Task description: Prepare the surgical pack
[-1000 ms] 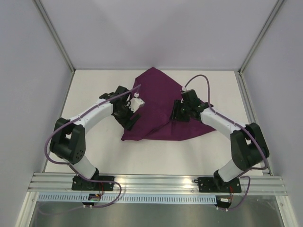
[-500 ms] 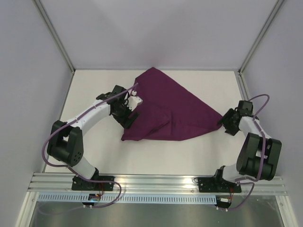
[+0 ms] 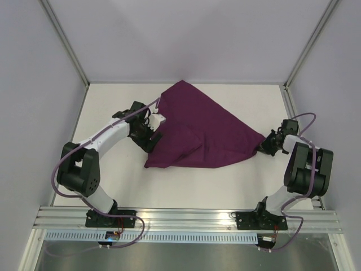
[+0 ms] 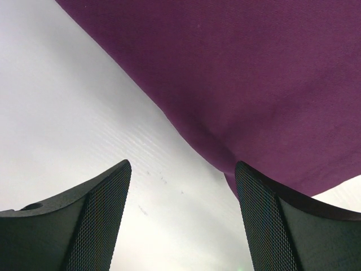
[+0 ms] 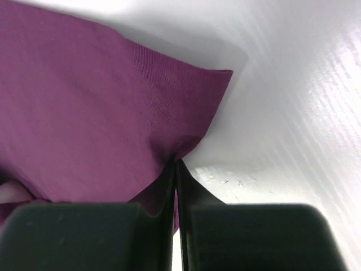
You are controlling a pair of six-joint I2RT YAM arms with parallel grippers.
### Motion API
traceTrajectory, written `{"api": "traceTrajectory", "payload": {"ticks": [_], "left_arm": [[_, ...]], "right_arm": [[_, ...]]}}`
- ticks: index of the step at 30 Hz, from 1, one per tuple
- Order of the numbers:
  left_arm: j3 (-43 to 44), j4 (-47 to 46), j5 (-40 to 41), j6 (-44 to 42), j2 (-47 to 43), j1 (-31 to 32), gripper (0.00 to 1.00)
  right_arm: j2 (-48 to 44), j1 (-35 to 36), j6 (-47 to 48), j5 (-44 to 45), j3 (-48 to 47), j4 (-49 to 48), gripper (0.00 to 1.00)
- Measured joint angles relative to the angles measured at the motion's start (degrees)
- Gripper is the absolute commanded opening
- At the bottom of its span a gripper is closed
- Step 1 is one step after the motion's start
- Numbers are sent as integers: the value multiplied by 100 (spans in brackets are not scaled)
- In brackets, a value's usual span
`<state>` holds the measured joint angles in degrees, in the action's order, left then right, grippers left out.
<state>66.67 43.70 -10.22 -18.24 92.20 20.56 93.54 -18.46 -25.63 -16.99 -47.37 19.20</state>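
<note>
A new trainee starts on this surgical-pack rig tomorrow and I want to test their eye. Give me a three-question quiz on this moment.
1. True or false: the right gripper is shut on the purple cloth near one of its corners.
2. The left gripper is: A) open, B) shut on the cloth, C) out of view in every picture.
3. Fill in: from the robot's own side, the left gripper stands at the cloth's ___ edge.
Key: 1 true; 2 A; 3 left.
</note>
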Motion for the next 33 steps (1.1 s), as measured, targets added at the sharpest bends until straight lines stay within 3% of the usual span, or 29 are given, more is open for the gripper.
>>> {"api": "traceTrajectory", "payload": {"ticks": [5,8,16,20,25,29,33], "left_arm": [[-13,-31,0,15,96,-2,82],[-42,-35,0,17,131,-2,82],[-42,-59,-68,48,267,-7,77],[-42,-98,-170,94,321,-9,75],[-42,-131,-269,125,380,-9,73],[-42,-140,-330,131,402,-9,72],[-42,-142,-363,140,404,-9,72]], "right_arm": [[-184,79,-15,-101,98,46,0],[-697,483,-87,-44,122,195,1],[-1672,3407,-706,590,-431,210,1],[-1484,4704,-1143,850,-870,31,0],[-608,5949,-1637,1126,-1663,-402,1],[125,6535,-2002,1235,-2105,-855,1],[551,6673,-2422,1294,-2146,-1274,0]]}}
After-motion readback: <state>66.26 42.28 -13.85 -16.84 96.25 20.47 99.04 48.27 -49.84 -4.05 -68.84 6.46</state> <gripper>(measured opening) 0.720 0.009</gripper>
